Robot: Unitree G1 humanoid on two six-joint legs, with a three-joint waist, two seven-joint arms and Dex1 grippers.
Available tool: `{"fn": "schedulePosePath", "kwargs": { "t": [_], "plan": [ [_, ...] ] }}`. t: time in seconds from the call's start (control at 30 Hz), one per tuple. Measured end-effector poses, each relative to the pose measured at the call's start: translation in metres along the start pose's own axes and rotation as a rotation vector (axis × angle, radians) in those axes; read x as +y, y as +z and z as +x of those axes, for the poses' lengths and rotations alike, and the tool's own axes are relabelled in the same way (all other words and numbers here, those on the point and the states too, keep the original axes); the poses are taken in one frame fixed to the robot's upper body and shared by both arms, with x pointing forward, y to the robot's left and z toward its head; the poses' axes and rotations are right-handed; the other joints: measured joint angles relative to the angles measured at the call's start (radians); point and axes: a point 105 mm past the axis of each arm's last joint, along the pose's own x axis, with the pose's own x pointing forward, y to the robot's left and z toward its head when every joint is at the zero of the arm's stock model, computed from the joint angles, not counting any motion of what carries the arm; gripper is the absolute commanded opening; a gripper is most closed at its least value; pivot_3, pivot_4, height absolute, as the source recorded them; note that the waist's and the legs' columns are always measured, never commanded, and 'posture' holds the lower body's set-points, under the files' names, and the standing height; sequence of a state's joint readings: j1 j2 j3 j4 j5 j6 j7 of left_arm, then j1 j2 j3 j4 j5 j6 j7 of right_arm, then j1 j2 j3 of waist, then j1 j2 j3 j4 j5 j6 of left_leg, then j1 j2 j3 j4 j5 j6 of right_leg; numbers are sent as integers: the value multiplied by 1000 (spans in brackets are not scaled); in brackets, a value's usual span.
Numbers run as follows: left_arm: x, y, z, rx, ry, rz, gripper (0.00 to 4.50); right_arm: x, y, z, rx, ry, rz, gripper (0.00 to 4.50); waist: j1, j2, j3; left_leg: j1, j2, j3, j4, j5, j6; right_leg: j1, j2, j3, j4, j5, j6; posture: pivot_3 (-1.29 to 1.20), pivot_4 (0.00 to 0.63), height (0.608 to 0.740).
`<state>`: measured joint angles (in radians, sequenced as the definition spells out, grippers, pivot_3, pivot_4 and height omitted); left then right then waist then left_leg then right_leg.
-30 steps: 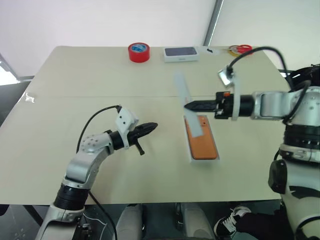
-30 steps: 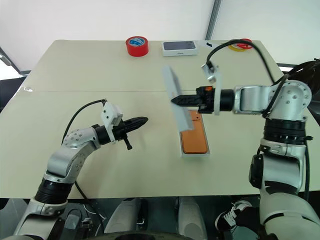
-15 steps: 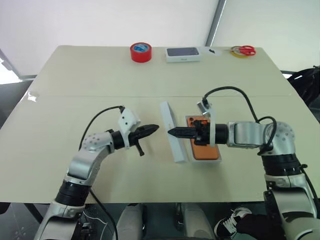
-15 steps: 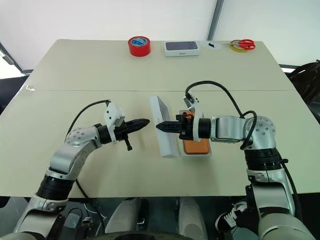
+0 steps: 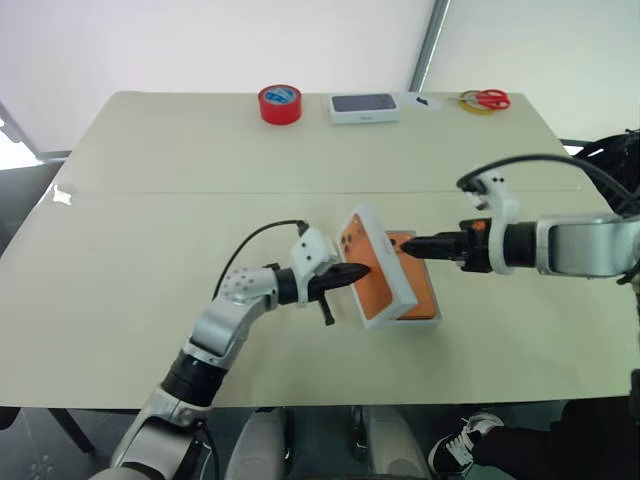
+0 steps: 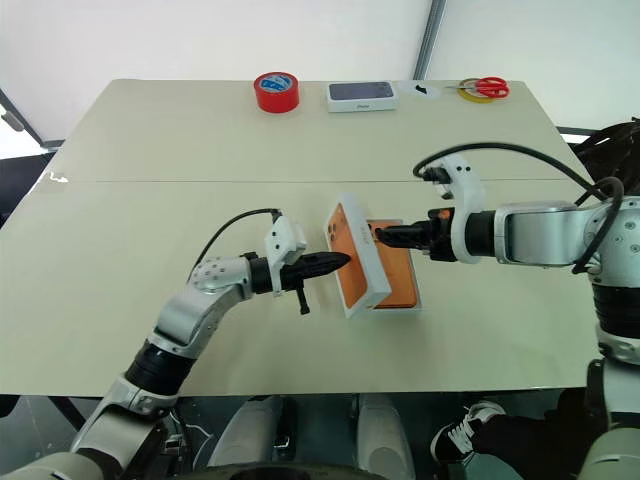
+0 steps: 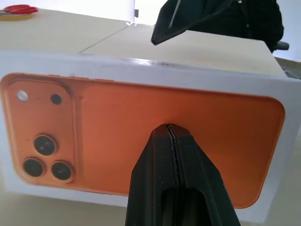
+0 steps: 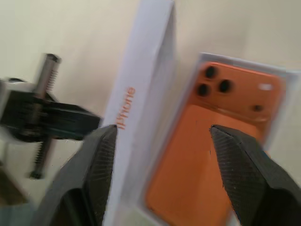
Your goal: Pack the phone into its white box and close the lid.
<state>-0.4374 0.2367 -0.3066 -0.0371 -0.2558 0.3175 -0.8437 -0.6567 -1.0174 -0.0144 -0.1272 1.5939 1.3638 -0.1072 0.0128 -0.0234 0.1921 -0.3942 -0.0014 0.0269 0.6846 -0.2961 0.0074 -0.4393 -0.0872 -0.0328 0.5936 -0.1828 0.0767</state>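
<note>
The orange phone (image 5: 417,288) lies camera side up in the white box (image 5: 421,319) at the table's middle. The lid (image 5: 372,268) stands tilted on its long edge over the box's left side, its orange phone picture facing left. My left gripper (image 5: 358,270) is shut, and its tip touches that picture face (image 7: 141,132). My right gripper (image 5: 408,243) hovers just right of the lid's upper edge, above the phone, open but closing. The right wrist view shows the lid's side (image 8: 141,94) and the phone (image 8: 211,141).
Along the far edge stand a red tape roll (image 5: 279,103), a white box with a dark top (image 5: 364,107) and red scissors on a yellow tape ring (image 5: 483,100). A seam crosses the table behind the box.
My right gripper has let go of the lid, opened and drawn back to the right. The lid has tipped over towards the box. My left gripper has moved right onto its picture face.
</note>
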Motion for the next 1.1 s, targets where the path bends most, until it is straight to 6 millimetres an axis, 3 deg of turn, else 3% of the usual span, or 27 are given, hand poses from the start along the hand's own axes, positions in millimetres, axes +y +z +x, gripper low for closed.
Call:
{"fn": "schedulePosePath", "kwargs": {
  "t": [0.13,0.33,0.57,0.7,0.93,1.1],
  "plan": [
    [-3,1,12,-3,-27,-7,0,-23,-2,2,-12,-94,-69,47,-1,0,0,0,0,0,0,0,0,0,0,0,0,0,0,0,150,736],
    [4,3,14,-13,3,-18,0,-46,-1,10,-48,-226,-327,47,0,0,0,0,-1,0,0,0,0,-1,0,0,0,1,2,0,150,736],
    [38,-5,-22,105,176,-60,0,-54,-16,23,26,-269,-530,47,-1,0,0,0,0,0,0,0,0,-1,0,0,1,0,1,0,150,736],
    [38,-16,-37,214,175,-91,0,-50,-18,31,24,-252,-548,47,0,0,0,0,-1,0,0,0,0,-1,0,0,1,1,1,0,150,736],
    [15,-34,-9,293,55,-104,0,-48,-21,34,49,-234,-574,47,1,0,0,-1,-3,0,1,0,0,0,-3,0,0,0,0,0,150,736],
    [12,-32,10,261,41,-101,0,-43,-28,36,68,-215,-584,47,0,0,0,0,-2,0,1,0,0,-1,-1,0,1,1,1,0,150,736]
  ]
}}
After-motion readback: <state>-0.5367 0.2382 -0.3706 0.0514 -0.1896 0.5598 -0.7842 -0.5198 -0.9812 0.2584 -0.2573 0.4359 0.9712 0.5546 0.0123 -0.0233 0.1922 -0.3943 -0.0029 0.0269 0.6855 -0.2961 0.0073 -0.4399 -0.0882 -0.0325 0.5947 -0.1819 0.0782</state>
